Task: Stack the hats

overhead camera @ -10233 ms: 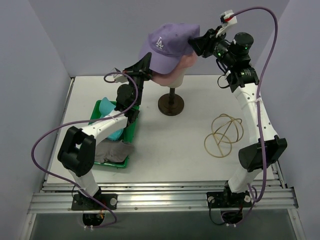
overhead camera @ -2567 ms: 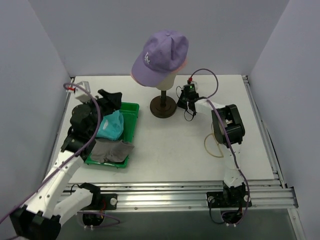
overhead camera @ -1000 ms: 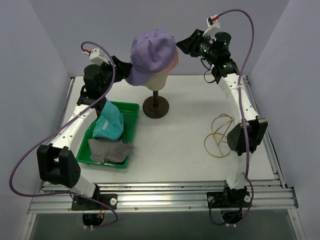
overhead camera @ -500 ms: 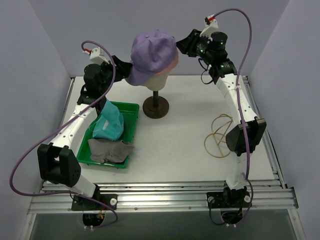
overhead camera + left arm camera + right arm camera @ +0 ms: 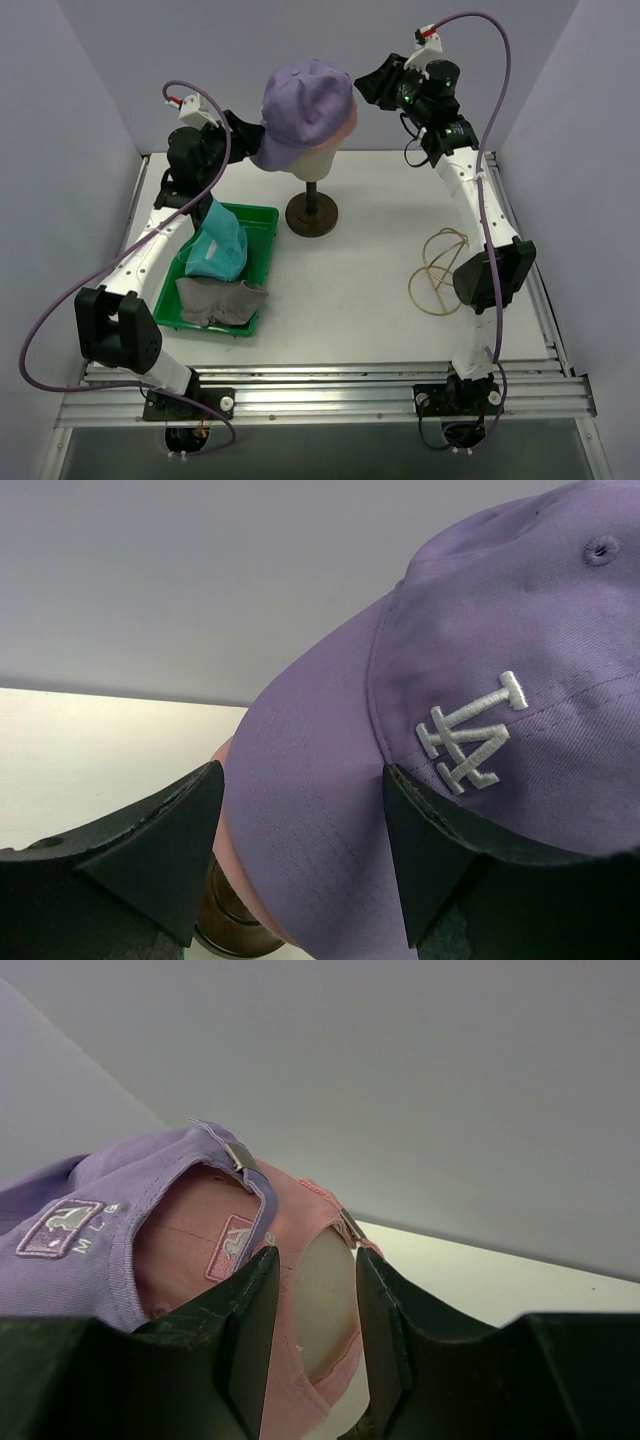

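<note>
Lavender cap (image 5: 305, 105) over pink cap (image 5: 346, 122) on the head (image 5: 318, 158) by the table's (image 5: 360, 310) far edge, my left pincer (image 5: 246, 134) spread astride its brim, gripping nothing, my right pincer (image 5: 368, 86) slightly parted behind both, empty, teal hat (image 5: 215, 250) and grey hat (image 5: 220, 300) in the tray (image 5: 264, 216) at the left edge.

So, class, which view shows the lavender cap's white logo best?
The left wrist view: the white logo is close and sharp there. The top view shows the lavender cap without the logo; the right wrist view shows only its back.

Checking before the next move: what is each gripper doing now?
Left gripper: open, astride the lavender cap brim.
Right gripper: narrowly open, holding nothing.
</note>
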You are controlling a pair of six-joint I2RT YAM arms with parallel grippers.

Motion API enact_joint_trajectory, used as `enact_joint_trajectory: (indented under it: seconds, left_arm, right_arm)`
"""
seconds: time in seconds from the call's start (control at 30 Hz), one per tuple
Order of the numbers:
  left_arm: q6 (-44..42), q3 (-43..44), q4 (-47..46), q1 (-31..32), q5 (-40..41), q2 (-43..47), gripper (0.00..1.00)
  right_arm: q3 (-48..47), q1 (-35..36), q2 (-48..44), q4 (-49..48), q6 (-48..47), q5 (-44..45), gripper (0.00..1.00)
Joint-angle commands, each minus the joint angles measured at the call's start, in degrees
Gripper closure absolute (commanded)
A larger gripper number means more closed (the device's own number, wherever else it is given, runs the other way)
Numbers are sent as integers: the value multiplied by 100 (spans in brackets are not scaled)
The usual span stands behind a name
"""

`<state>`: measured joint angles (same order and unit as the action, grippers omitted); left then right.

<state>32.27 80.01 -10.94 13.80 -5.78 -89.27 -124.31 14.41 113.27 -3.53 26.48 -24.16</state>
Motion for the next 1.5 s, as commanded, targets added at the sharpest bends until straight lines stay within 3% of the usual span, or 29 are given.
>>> enact_joint_trajectory:
  seconds: [0.0,0.43,1.13,1.27,1.47]
  left_arm:
    - [-63,358,-286,26,-107,24,27]
    - [-63,358,-295,70,-99,24,27]
    - [-37,366,-356,105,-81,-2,27]
    - [-46,349,-356,105,-72,-11,27]
    - [-28,287,-418,114,-63,-28,27]
  right_arm:
    - [-287,53,-464,-227,-82,17,67]
    - [153,132,-622,-473,-46,-115,68]
    - [-32,299,-315,-43,-196,-185,72]
    - [-58,308,-262,221,-301,87,81]
    - [-76,308,-183,510,-424,298,84]
